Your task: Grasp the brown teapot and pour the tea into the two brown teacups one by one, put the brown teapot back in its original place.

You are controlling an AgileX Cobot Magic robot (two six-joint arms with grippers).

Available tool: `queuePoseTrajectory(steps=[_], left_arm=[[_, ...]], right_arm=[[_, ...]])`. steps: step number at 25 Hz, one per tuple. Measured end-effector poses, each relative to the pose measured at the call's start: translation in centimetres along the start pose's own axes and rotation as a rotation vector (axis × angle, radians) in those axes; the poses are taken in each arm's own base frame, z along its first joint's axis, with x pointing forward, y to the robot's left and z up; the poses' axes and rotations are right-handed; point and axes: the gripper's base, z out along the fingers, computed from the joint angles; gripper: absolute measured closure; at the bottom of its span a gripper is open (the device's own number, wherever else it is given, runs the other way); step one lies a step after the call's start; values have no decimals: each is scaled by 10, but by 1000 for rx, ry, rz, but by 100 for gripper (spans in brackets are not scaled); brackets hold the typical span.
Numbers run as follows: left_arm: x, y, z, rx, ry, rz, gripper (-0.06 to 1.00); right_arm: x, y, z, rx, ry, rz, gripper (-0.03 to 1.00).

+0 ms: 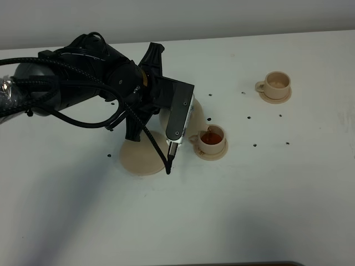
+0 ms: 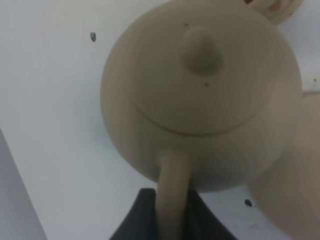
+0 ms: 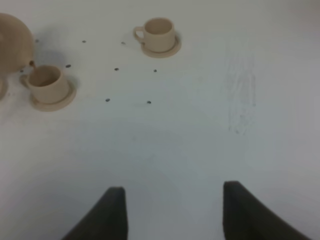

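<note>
1. The left gripper (image 2: 172, 222) pinches the loop handle (image 2: 172, 182) of the teapot (image 2: 200, 90). Its two dark fingers (image 2: 135, 222) press on the handle from either side. The pot's round body and knobbed lid lie just beyond the fingertips.
2. The teapot is held above the table (image 1: 266, 194), near its middle, and the high view hides most of it under the left arm. Its spout end is just beside the rim of the nearer cup (image 1: 212, 136).
3. That cup holds reddish-brown tea and stands on its small saucer (image 1: 213, 156).
4. The large saucer (image 1: 136, 158) lies bare on the table just beside the pot, on the side away from that cup.
5. The other cup (image 1: 276, 82) stands on its own saucer toward the table's far right corner, well apart, and its inside looks pale.
6. The right gripper (image 3: 172, 205) has its fingers spread wide, only white table showing between them, well apart from both cups.
</note>
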Motion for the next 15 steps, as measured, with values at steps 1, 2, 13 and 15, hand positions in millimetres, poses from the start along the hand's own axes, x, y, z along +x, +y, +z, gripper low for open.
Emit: queuePoseTrajectory(steps=[1,2,13,15], left_arm=[[0,0,0,0,0,3,82],[0,0,0,0,0,4,82],[0,0,0,-3,0,28,82],[0,0,0,-3,0,33,82]], right_arm=[[0,0,0,0,0,0,55],[0,0,0,0,0,0,55],[0,0,0,0,0,2,55],[0,0,0,0,0,2,55]])
